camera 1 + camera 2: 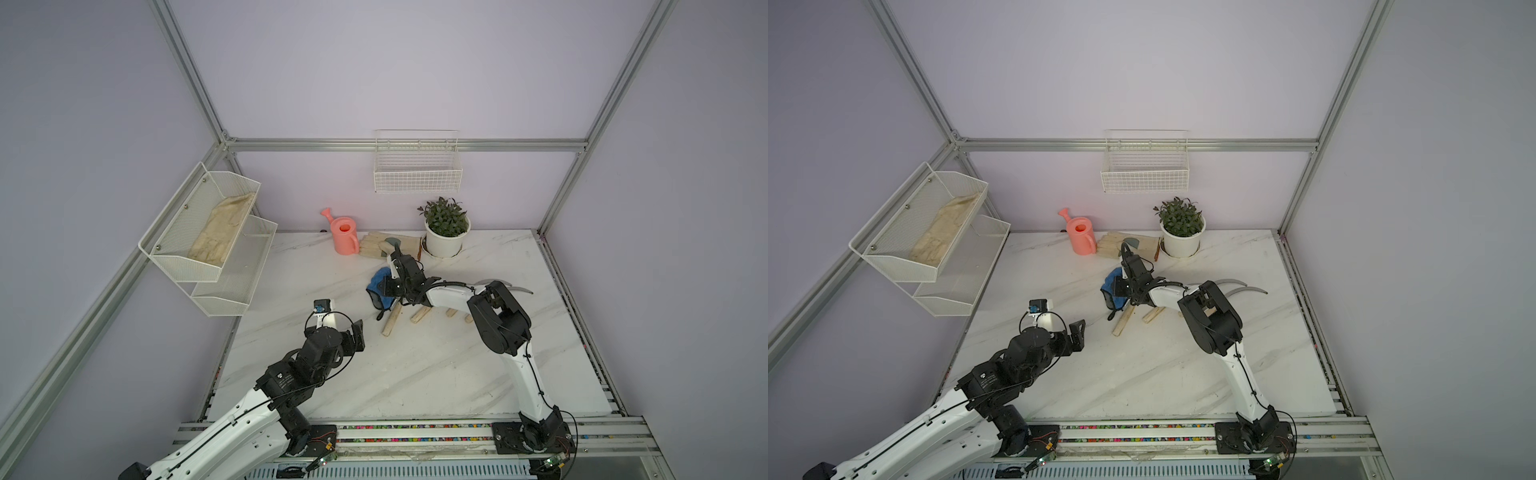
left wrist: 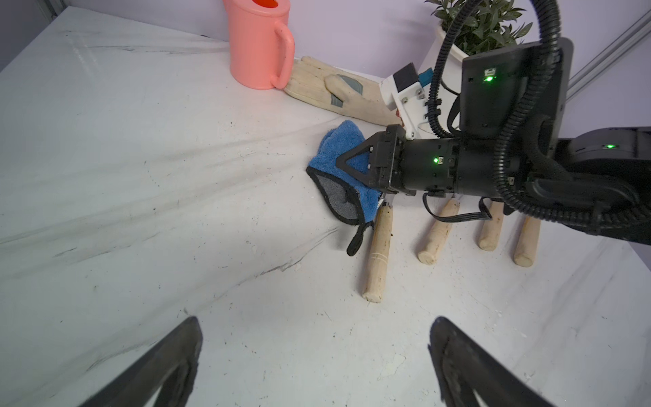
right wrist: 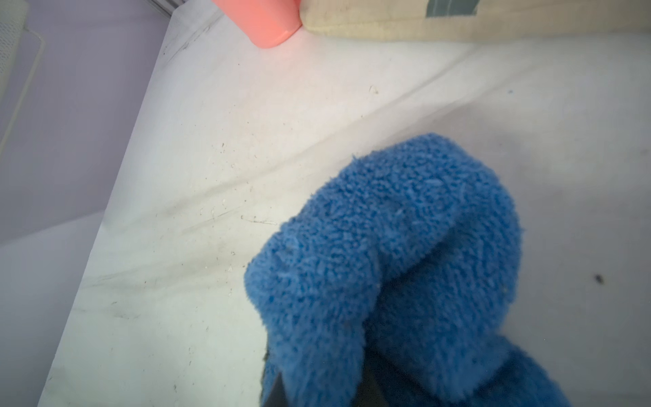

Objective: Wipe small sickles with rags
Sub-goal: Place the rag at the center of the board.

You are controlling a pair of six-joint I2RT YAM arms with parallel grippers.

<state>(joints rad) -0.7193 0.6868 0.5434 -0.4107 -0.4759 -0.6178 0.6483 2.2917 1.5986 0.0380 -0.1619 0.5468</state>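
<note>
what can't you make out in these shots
- Sickle blades: top views, the right arm covers all but two ends; left wrist view, arm and rag hide them.
- Right fingers: right wrist view, mostly buried in the rag.
- Left fingers: left wrist view, cut off by the bottom edge.
- Wall basket: top views, too small to tell contents.

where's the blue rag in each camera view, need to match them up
In a top view: blue rag mid-table, in front of the pink watering can.
In a top view: same spot, can behind it.
Left wrist: beside the nearest sickle handle; can beyond.
Right wrist: close up, filling much of the picture; can's base beyond.
Shared landmark: the pink watering can.
</note>
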